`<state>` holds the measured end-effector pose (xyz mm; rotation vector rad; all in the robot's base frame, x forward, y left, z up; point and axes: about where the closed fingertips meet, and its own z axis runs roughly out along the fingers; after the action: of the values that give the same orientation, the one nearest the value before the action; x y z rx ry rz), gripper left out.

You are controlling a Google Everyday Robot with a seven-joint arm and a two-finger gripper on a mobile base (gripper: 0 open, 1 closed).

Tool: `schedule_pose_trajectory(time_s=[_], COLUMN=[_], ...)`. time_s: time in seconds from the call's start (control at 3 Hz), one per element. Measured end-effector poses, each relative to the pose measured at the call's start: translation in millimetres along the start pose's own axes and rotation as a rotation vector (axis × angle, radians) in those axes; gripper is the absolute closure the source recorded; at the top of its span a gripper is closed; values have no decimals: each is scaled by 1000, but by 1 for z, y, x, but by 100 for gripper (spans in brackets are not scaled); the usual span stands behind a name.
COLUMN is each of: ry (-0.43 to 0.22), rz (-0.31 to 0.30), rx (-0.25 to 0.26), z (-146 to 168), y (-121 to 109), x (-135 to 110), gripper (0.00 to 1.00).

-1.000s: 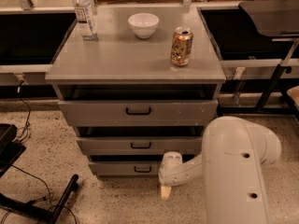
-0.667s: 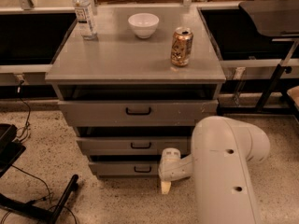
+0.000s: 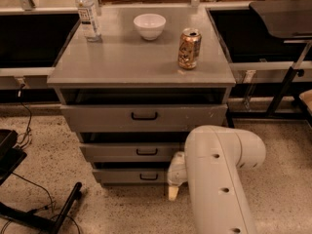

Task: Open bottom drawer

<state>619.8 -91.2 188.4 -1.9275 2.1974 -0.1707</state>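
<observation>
Down low, narrow grey bottom drawer (image 3: 119, 176); jaws beside

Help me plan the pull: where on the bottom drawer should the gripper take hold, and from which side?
Take the black loop handle at the middle of the bottom drawer front, coming straight from the front: it is a horizontal bar standing off the flat face. The gripper hangs low by the drawer's right end, near the floor.
</observation>
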Motion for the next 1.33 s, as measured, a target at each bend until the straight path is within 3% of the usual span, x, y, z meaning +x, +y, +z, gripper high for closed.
schedule_pose_trajectory(time_s=[0.33, 0.67, 1.33], ry=[-33, -39, -39], rz=[60, 92, 92], rx=[-52, -68, -68], z=[20, 19, 2], y=[23, 32, 28], x=[12, 23, 22], gripper=[17, 40, 87])
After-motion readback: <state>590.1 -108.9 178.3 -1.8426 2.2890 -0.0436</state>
